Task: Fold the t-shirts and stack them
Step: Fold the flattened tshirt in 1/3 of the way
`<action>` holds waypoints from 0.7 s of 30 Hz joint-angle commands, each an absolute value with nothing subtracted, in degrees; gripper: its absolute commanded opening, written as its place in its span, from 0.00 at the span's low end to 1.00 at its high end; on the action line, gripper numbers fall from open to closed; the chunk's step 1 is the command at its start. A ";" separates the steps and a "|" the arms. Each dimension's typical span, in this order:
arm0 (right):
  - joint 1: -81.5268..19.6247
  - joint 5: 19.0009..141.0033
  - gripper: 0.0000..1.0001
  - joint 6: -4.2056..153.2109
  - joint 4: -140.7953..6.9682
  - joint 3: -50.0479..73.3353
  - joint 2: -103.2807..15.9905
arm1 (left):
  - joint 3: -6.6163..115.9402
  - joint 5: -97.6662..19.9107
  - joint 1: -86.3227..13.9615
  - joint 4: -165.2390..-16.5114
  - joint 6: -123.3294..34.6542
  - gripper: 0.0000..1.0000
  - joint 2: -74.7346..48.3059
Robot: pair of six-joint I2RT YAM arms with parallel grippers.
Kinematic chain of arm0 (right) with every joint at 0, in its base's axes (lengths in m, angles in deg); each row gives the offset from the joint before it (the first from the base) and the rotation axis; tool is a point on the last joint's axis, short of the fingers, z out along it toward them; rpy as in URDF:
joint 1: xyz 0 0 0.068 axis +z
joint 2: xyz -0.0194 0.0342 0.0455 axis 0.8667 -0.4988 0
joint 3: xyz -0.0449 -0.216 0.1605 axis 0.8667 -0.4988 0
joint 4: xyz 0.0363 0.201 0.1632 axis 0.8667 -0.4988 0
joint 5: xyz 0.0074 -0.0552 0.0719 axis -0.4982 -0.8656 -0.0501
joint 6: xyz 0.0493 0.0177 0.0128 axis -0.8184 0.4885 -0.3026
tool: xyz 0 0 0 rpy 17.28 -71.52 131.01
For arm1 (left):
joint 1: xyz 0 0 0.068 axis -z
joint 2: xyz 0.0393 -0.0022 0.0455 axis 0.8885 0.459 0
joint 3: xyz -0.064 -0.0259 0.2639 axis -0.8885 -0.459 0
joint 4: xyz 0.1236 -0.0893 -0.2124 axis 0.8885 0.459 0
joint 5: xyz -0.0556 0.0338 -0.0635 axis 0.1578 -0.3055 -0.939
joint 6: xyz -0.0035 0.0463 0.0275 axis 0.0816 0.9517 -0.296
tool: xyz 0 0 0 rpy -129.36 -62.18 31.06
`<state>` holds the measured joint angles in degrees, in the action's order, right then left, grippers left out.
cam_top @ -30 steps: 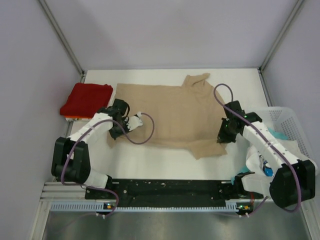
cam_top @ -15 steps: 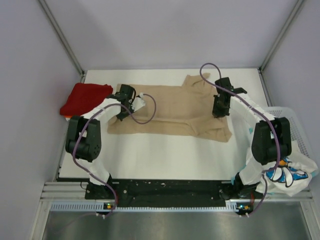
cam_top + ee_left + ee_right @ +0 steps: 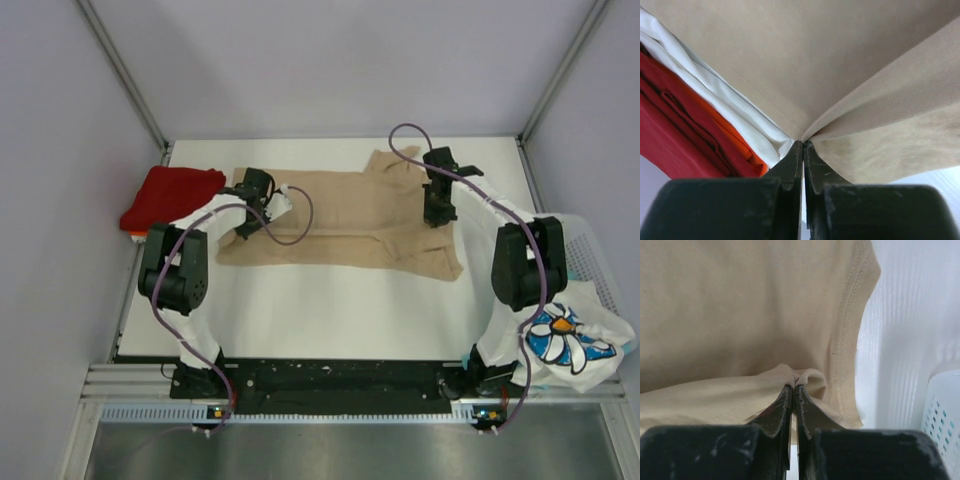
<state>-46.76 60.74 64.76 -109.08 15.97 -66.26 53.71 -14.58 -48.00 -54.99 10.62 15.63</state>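
Tan t-shirt (image 3: 350, 225) lies doubled over on table (image 3: 330, 310) | left gripper (image 3: 803, 145) clenched on its fold | right gripper (image 3: 794, 387) clenched on its fold

Open table (image 3: 330, 310) across lower centre, btwn tan shirt (image 3: 350, 225) and arm bases. Narrow bare strip along top edge too. Upper left blocked by red shirt pile (image 3: 172, 198), just beside tan shirt. Right edge crowded w/ basket (image 3: 585, 250) and printed shirt (image 3: 565, 335).
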 commanded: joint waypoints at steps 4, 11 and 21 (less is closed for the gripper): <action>-47.07 55.49 0.00 66.38 -108.86 18.71 -67.68 | 60.71 -5.42 -48.18 -61.16 7.24 0.21 20.00; -46.98 59.52 0.05 64.89 -108.95 27.84 -75.58 | 60.72 -9.68 -48.18 -59.87 5.65 0.32 15.46; -49.18 58.30 0.68 63.03 -115.62 42.80 -80.09 | 44.11 -19.10 -48.70 -55.20 8.99 0.32 5.69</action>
